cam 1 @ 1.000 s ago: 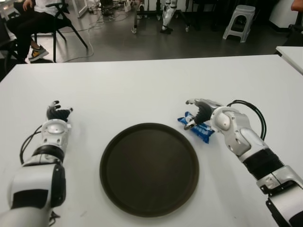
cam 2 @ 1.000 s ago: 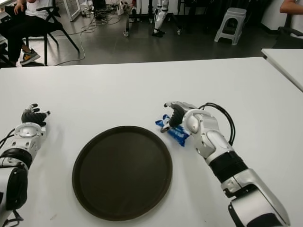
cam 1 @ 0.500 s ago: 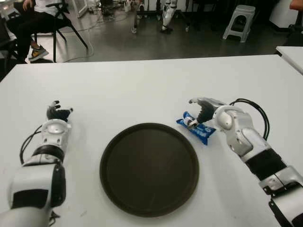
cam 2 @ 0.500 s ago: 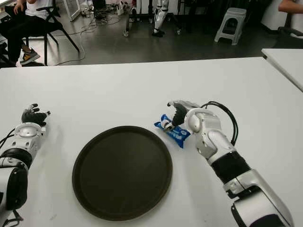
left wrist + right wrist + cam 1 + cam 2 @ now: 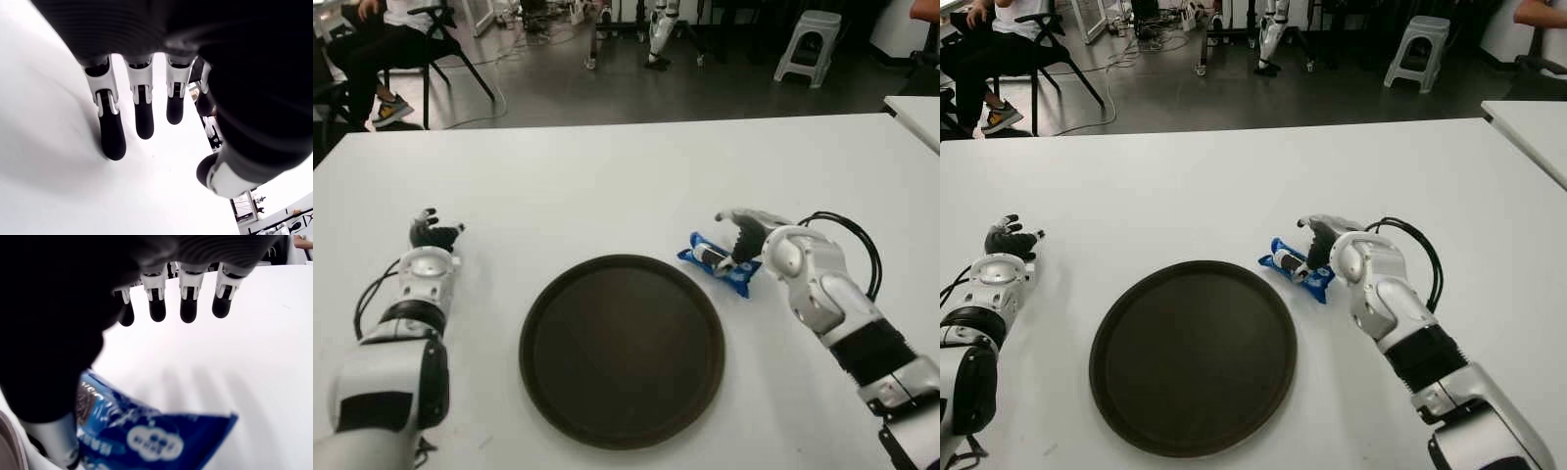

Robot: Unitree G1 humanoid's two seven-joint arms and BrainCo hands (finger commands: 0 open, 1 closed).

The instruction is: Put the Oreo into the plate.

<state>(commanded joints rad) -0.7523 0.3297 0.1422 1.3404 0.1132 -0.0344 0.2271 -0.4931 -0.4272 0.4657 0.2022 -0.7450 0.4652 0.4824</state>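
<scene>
Blue Oreo (image 5: pixel 717 263) pack sits by the plate (image 5: pixel 622 350); my right hand (image 5: pixel 751 235) hovers over it, 4 fingers spread, so a sloppy close could shove it away. Left hand (image 5: pixel 433 238) idle, fingers relaxed.

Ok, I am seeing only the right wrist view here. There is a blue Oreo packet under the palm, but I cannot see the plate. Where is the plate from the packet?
Observer: The plate lies on the table just to the robot's left of the Oreo packet, its rim close to the packet's end.
Operator: Is the plate empty?
Observer: Yes, nothing is in it; the packet lies wholly on the table.
Operator: And the left hand, is it near?
Observer: No. The left hand shows on the far left side of the plate, fingers relaxed, holding nothing.
Operator: Does my right hand hold the packet?
Observer: The right hand is over it with fingers extended, not closed.
</scene>
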